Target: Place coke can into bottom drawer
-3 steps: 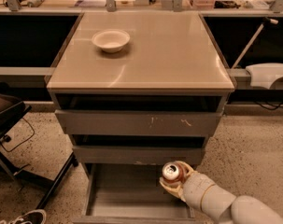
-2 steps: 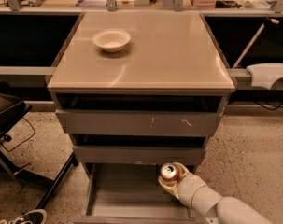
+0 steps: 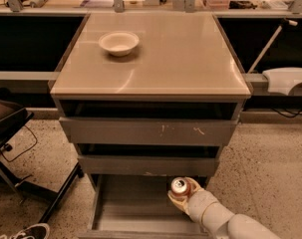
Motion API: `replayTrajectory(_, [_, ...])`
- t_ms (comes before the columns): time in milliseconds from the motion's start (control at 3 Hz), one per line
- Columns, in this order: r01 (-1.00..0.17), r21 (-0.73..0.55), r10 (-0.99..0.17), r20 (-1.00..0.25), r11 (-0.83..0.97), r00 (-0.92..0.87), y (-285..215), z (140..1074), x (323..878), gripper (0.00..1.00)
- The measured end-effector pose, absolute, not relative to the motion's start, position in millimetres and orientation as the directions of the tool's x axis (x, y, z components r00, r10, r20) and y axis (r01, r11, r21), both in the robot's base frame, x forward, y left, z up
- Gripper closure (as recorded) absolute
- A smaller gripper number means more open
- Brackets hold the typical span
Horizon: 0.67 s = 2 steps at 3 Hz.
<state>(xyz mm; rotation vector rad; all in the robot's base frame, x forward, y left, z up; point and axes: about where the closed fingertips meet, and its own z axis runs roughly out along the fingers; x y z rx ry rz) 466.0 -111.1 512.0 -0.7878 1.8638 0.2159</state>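
The coke can (image 3: 180, 186), red-orange with a silver top, stands upright in my gripper (image 3: 183, 195) over the right side of the bottom drawer (image 3: 135, 208). The drawer is pulled out, a wide shallow grey tray with a flat bare floor. My gripper is shut on the can, and my white arm (image 3: 225, 220) reaches in from the lower right. Whether the can touches the drawer floor I cannot tell.
A white bowl (image 3: 119, 42) sits on the cabinet's tan top (image 3: 180, 54) at the back left. The top drawer front (image 3: 145, 132) has white scratches; the middle drawer (image 3: 145, 166) is slightly out. A black chair base (image 3: 21, 143) stands at the left.
My gripper with the can has moved a little to the left and farther in over the bottom drawer. The bowl and drawers have not moved.
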Motion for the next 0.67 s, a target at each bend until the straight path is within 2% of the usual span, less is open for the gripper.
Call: replayTrajectory(667, [-0.554, -0.204, -0.398, -0.881, 0.807, -0.255, -122, 417, 504, 1.00])
